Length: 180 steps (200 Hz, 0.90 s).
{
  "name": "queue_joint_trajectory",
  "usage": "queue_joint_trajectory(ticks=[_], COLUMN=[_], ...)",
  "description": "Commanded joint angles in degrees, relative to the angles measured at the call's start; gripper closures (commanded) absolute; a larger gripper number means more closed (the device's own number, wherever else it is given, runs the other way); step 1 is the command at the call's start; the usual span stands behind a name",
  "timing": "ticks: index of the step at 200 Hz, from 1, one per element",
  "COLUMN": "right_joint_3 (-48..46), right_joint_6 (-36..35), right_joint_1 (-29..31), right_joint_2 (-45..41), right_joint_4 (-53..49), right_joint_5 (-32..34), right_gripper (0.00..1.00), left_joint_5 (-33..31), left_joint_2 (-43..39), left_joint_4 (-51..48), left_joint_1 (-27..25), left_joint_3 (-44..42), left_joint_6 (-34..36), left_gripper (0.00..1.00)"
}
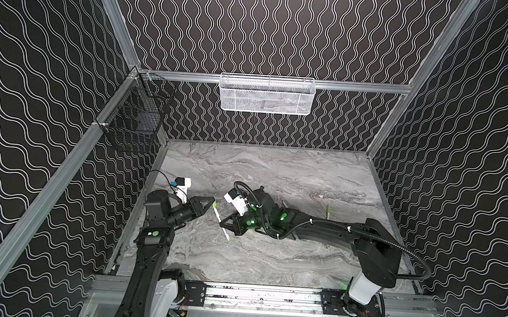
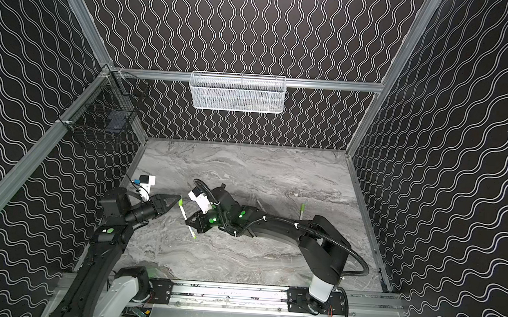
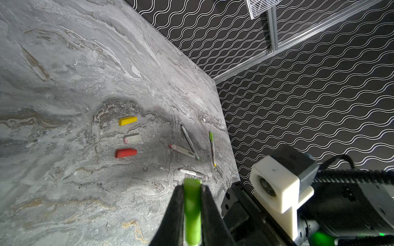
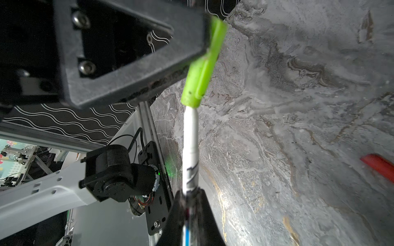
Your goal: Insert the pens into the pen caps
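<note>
1. left tool (image 3: 192, 188) clamped tight on green cap (image 3: 192, 215).
2. right tool (image 4: 189, 193) pinching white pen (image 4: 190, 138), held above desk (image 4: 298, 127).
3. pen tip at cap mouth, probably partly in.

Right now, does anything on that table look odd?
One capped pen wears a green cap, yet its tail end looks yellow; the yellow cap lies loose nearby. A mismatch, probably.

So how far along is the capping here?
Done: one capped pen lies aside, wearing green. In hand: left gripper holds the other green cap, right gripper a second pen, its tip at the cap's mouth. Left: yellow cap, pale cap and red cap lie loose, three bare pens near them.
</note>
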Motion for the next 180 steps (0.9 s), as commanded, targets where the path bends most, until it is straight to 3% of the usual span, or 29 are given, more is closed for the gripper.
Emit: queue_joint_trajectory(ticks=[1, 156, 180], right_joint_3=[0.6, 7.9, 10.2], right_joint_6=[0.4, -3.6, -5.0], right_joint_1=[-0.4, -3.6, -3.9], right_joint_2=[0.1, 1.6, 2.0], right_joint_4=[0.9, -1.1, -2.7], right_joint_5=[0.8, -0.1, -0.8], right_gripper=[0.9, 0.9, 0.9], left_joint_5=[0.2, 0.4, 1.0], left_joint_2=[-0.2, -2.7, -2.5], left_joint_4=[1.3, 1.5, 2.5], left_joint_1=[0.0, -0.3, -0.6], left_joint_3=[0.2, 0.3, 0.1], left_joint_6=[0.5, 0.9, 0.4], left_gripper=[0.84, 0.82, 0.77])
